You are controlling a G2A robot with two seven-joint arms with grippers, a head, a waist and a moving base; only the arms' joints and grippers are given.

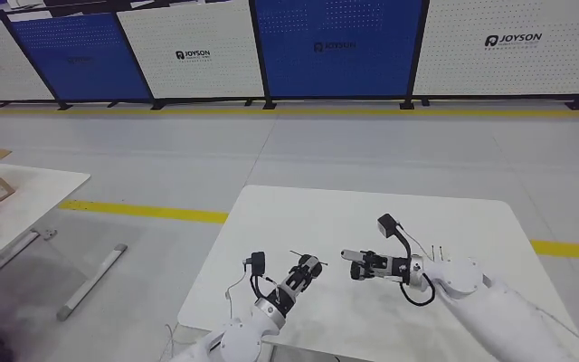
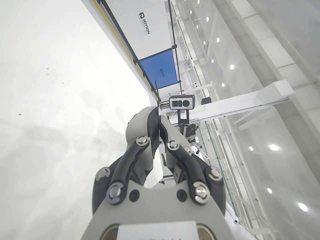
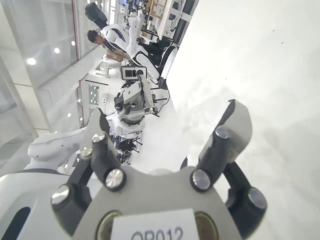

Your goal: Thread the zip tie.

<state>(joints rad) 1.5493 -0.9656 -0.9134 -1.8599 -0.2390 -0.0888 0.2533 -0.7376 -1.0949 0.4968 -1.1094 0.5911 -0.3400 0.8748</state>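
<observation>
Between tips of the closed left gripper (image 2: 158,116), hold the zip tie (image 2: 156,91) firm; line the open right gripper (image 3: 166,109) onto its free end.

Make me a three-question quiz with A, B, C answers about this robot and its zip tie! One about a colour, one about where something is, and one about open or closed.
1. What colour is the flat rectangular table?
A blue. B green. C white.

2. Where is the thin black plastic zip tie?
A lying flat on the table. B pinched in the left pincer. C hanging off the table's edge.

3. How is the right pincer?
A open and empty. B shut on the zip tie. C shut on a cup.

Answers:
1 C: the top view shows a plain white tabletop.
2 B: the left wrist view shows the tie sticking out from the closed pincer.
3 A: the right wrist view shows it spread wide with nothing in between.
</observation>
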